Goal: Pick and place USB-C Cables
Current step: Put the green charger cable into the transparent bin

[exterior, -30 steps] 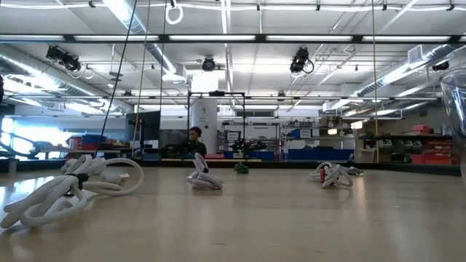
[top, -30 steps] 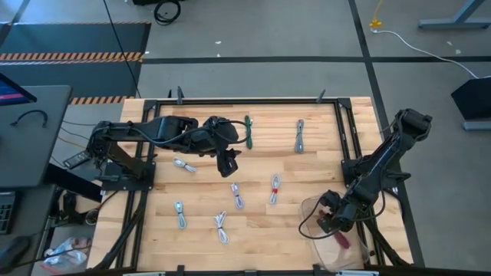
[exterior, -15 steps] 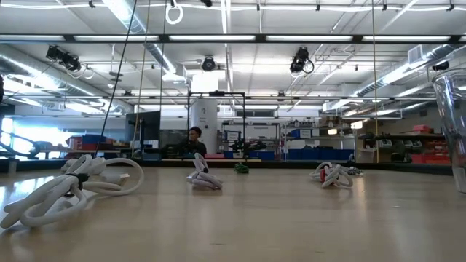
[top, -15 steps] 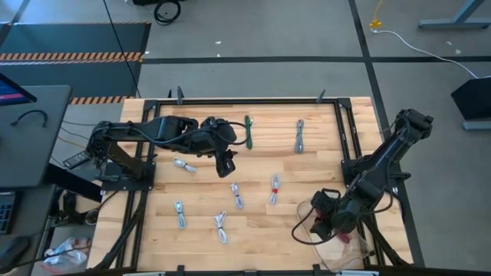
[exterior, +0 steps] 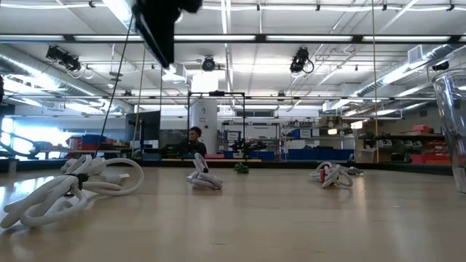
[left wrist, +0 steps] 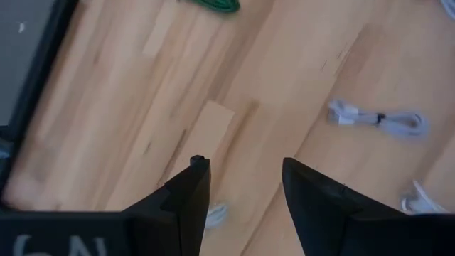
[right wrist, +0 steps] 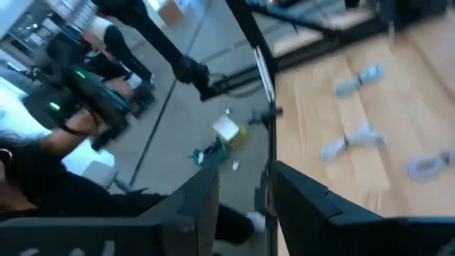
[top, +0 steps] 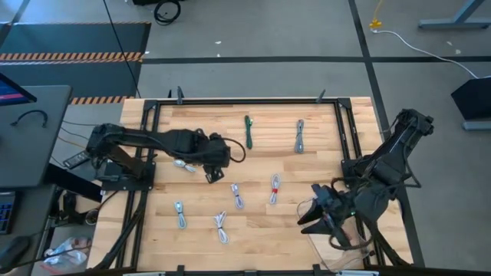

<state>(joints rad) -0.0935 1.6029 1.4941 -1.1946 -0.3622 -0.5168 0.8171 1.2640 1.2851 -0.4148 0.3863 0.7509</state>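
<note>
Several short coiled cables lie loose on the wooden table: a green one, a grey one, a white one, a grey one, one with a red tie and two near the front. My left gripper is open and empty above the table, just right of the white cable; a white cable end shows by one finger. My right gripper is open and empty, left of the clear tray. The purple cable does not show.
The clear tray stands at the table's front right corner; its wall shows in the low view. A black frame runs round the table top. A desk stands left of the table. People show beyond the table.
My left gripper has drawn back toward the table's left and near edges, and now shows at the top of the low view. My right gripper has gone from above the tray toward the table's left and has tipped up toward level.
</note>
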